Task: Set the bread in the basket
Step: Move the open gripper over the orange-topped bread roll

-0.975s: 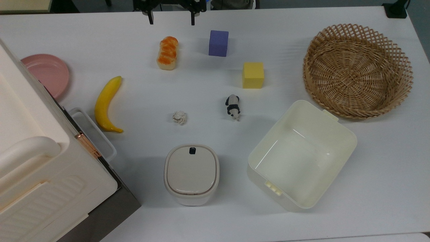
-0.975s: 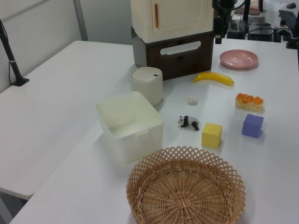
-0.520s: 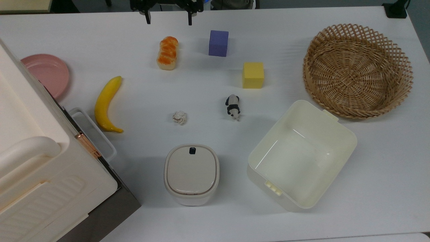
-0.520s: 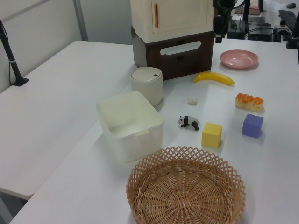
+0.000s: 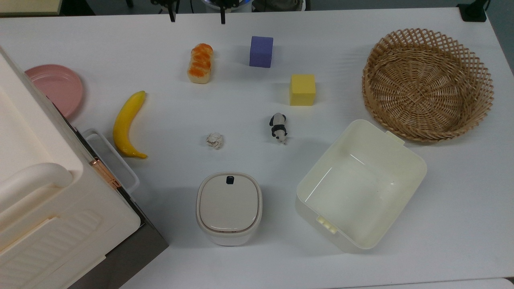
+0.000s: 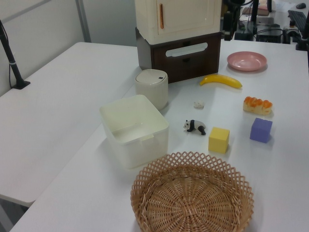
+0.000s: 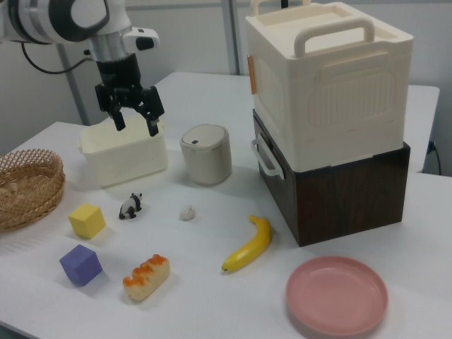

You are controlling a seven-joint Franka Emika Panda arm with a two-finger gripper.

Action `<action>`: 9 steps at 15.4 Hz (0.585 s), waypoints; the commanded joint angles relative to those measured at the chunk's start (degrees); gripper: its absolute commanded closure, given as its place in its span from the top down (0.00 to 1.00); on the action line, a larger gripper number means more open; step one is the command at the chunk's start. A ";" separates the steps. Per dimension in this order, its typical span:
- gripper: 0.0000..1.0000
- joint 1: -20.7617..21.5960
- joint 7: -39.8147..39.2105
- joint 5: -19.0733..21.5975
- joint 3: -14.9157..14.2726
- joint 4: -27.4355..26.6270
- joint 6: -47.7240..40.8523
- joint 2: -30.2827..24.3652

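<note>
Bread (image 7: 146, 277) sits at the near edge of the surface (image 7: 212, 296) in the right view, flat on its long side, just right of the purple cube (image 7: 80, 264); in the top view it's the loaf (image 5: 200, 63) between the banana (image 5: 127, 124) and that cube, nothing touching it. Looks like a light foam or plastic toy: probably slightly squashy, glossy top likely slick, not fragile. I'd take it across the short width on the pale sides at mid-length, fingers coming straight down, not on the glazed crown. Room around it is good, with the cube and banana both apart from it. Mid-surface in the right view: yellow cube (image 7: 87, 219), panda figure (image 7: 131, 205), paper wad (image 7: 187, 212). Tool (image 7: 134, 121) hangs high at the table edge, beyond the bread in the top view, fingers spread wide, holding nothing. Basket (image 7: 27, 188) is at the right view's left edge, empty, well apart from the bread; carry path passes over the two cubes, so lift clear first. Surface is plain white, flat, looks smooth.
</note>
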 commanded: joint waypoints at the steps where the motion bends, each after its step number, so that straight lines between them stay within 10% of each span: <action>1: 1.00 -0.05 -1.18 -0.65 -0.09 -10.16 0.69 -11.03; 9: 1.00 0.04 -1.61 -0.48 0.18 -24.94 2.97 -27.21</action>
